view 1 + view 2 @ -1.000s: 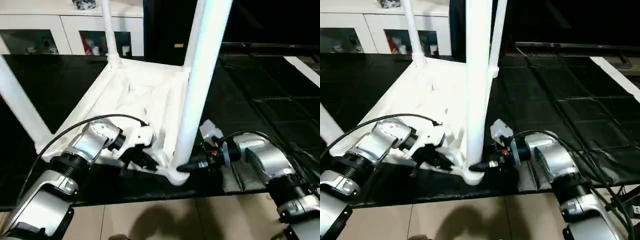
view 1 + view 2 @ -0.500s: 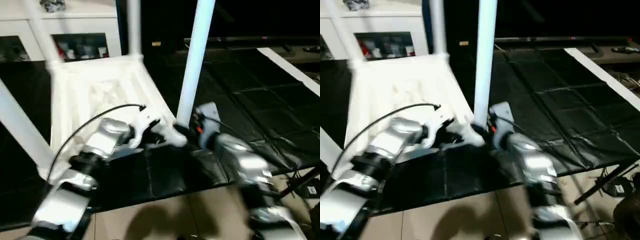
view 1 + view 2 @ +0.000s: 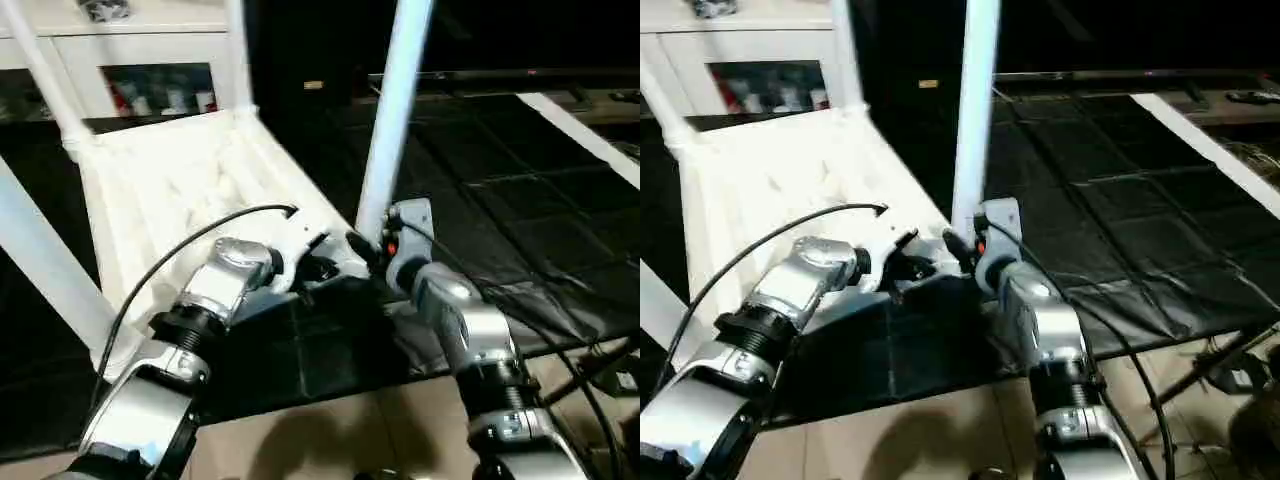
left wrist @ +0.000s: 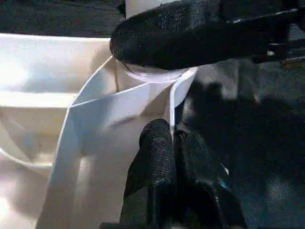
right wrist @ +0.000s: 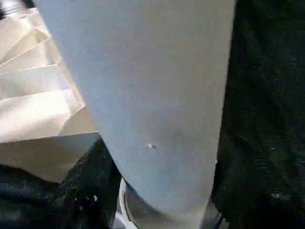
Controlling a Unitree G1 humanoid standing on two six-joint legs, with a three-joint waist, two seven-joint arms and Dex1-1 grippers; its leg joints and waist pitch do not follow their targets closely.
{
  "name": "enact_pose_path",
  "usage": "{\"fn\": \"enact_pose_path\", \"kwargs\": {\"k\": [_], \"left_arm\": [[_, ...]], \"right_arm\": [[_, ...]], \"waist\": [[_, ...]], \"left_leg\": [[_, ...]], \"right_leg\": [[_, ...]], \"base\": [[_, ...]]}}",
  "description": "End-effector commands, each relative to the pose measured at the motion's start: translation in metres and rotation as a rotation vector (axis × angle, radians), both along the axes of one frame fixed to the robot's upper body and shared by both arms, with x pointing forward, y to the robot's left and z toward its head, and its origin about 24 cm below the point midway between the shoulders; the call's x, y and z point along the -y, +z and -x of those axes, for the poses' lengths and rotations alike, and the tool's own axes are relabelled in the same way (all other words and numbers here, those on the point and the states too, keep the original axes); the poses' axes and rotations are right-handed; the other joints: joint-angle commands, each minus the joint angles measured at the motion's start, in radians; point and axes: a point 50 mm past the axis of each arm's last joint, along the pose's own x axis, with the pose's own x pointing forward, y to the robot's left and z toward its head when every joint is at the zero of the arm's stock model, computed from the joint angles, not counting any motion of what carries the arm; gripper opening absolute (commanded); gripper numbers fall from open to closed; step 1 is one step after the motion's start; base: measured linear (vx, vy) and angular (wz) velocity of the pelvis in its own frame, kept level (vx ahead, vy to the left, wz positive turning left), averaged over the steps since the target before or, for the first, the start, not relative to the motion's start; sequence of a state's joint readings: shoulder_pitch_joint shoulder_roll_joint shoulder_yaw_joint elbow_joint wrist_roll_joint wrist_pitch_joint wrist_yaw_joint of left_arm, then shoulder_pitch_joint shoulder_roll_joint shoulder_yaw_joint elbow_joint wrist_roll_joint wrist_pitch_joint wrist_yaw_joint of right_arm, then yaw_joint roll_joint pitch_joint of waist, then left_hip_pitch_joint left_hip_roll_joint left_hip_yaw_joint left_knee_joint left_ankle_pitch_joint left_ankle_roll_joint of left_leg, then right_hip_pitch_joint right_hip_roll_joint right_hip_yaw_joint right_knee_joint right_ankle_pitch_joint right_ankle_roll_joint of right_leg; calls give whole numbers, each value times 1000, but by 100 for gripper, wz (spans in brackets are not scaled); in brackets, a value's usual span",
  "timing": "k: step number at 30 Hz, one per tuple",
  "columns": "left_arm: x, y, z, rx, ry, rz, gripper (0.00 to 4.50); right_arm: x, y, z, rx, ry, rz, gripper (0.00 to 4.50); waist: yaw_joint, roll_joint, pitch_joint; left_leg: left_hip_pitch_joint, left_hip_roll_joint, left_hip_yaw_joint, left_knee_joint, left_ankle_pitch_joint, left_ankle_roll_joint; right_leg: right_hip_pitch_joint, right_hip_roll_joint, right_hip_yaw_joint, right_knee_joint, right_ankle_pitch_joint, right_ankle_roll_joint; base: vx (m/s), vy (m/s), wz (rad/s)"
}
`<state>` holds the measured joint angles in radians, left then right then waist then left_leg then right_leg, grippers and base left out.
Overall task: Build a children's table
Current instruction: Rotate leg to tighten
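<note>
The upturned children's table [image 3: 180, 190] lies on the black work surface [image 3: 520, 220]. The left gripper [image 4: 172, 138] has its jaws clenched on the thin rim wall beside the corner socket. The right gripper [image 3: 372, 250] jaws straddle the base of the near leg [image 3: 395, 120]; whether they clamp it I cannot tell. The hollow plastic looks light, stiff and slick, so a hold low at the socket suits best.

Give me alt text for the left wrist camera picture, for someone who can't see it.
The left pincer, shut, pinches a thin white wall of the upturned tabletop right at its corner socket. A table leg stands in that socket, and one black finger of the right pincer lies across its base, over a black mat.
</note>
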<state>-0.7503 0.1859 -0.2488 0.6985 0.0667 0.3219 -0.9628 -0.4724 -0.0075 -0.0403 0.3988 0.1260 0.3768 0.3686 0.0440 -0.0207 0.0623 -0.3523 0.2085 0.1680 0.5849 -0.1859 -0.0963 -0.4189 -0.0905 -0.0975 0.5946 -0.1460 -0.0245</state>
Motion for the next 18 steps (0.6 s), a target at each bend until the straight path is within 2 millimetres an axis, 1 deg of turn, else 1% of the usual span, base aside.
{"fn": "enact_pose_path", "kwargs": {"k": [1, 2, 3, 4, 5, 6, 7, 8, 9, 10, 11, 12, 13, 14, 15, 16, 17, 18], "left_arm": [[8, 13, 0, 58, -113, 30, 0], [8, 13, 0, 58, -116, 27, 0], [4, 13, -1, 71, -141, 11, 0], [3, 13, -1, 77, -157, 3, 0], [1, 13, -1, 79, -169, -6, 0], [-1, 14, -1, 92, -195, -17, 0], [-2, 14, -1, 101, -217, -21, 0], [-3, 14, -1, 105, -232, -18, 0], [-5, 15, -2, 131, -253, -9, 0], [-5, 15, -2, 131, -253, -9, 0], [-6, 14, -2, 137, -265, -15, 0], [-7, 13, -2, 142, -275, -18, 0], [-8, 13, -2, 150, -288, -16, 0], [-9, 13, -2, 149, -288, -7, 0], [-10, 14, -2, 152, -290, 7, 0], [-10, 14, -2, 152, -290, 7, 0], [-10, 15, -2, 167, -286, 17, 0], [-11, 17, -3, 177, -278, 31, 0]], "right_arm": [[7, 1, 6, 22, 29, -39, 320], [9, 1, 7, 27, 29, -41, 320], [15, 3, 10, 47, 50, -74, 347], [19, 5, 13, 55, 65, -105, 357], [24, 6, 16, 61, 74, -119, 360], [28, 7, 20, 77, 102, -112, 363], [32, 7, 25, 89, 148, -95, 374], [38, 5, 31, 86, 194, -64, 389], [48, -1, 41, 65, 265, 12, 400], [48, -1, 41, 65, 265, 12, 400], [53, -3, 46, 49, 292, 23, 408], [56, -3, 50, 45, 309, 20, 418], [59, -3, 55, 45, 340, 11, 431], [61, -2, 58, 51, 353, 6, 440], [61, 0, 62, 60, 372, -5, 446], [61, 0, 62, 60, 372, -5, 449], [60, 1, 65, 61, 385, -14, 449], [58, 2, 66, 65, 393, -23, 449]], "waist": [[5, 10, -79], [7, 10, -79], [10, 13, -79], [14, 11, -78], [20, 16, -77], [20, 14, -76], [23, 16, -76], [26, 15, -74], [31, 13, -73], [37, 10, -74], [41, 4, -73], [42, 4, -74], [44, 8, -73], [47, 10, -74], [47, 9, -75], [47, 8, -76], [49, 15, -75], [48, 17, -76]], "left_leg": [[-1, 11, 6, -63, -168, 51], [-1, 11, 5, -64, -170, 53], [-1, 12, 5, -64, -170, 53], [2, 12, 6, -65, -182, 53], [5, 13, 7, -65, -197, 55], [6, 14, 6, -66, -203, 51], [3, 13, 5, -67, -210, 51], [3, 12, 5, -66, -216, 53], [5, 14, 6, -67, -222, 51], [5, 12, 6, -66, -219, 52], [1, 11, 5, -66, -215, 52], [0, 11, 6, -66, -212, 52], [-2, 9, 5, -65, -217, 57], [2, 11, 4, -65, -220, 56], [0, 14, 3, -66, -216, 57], [-3, 13, 2, -66, -209, 56], [-2, 15, 0, -67, -207, 53], [0, 15, 1, -67, -212, 51]], "right_leg": [[73, -46, 50, -65, -186, -209], [73, -47, 51, -65, -193, -206], [72, -48, 51, -65, -198, -205], [71, -47, 51, -69, -215, -197], [69, -47, 51, -74, -224, -193], [68, -47, 51, -72, -229, -194], [72, -46, 50, -75, -237, -187], [72, -45, 49, -77, -246, -180], [70, -48, 52, -77, -263, -175], [74, -47, 51, -81, -284, -163], [75, -50, 50, -80, -304, -158], [75, -50, 51, -81, -311, -152], [74, -50, 49, -86, -330, -141], [73, -50, 49, -84, -330, -139], [72, -51, 50, -80, -308, -150], [75, -51, 49, -78, -295, -154], [73, -51, 49, -76, -286, -162], [72, -51, 49, -75, -275, -172]], "base": [[0, 0, 0], [0, 0, 0], [0, 0, 0], [0, 0, 0], [0, 0, 0], [0, 0, 0], [0, 0, 0], [0, 0, 0], [0, 0, 0], [0, 0, 0], [0, 0, 0], [0, 0, 0], [0, 0, 0], [0, 0, 0], [0, 0, 0], [0, 0, 0], [0, 0, 0], [0, 0, 0]]}}
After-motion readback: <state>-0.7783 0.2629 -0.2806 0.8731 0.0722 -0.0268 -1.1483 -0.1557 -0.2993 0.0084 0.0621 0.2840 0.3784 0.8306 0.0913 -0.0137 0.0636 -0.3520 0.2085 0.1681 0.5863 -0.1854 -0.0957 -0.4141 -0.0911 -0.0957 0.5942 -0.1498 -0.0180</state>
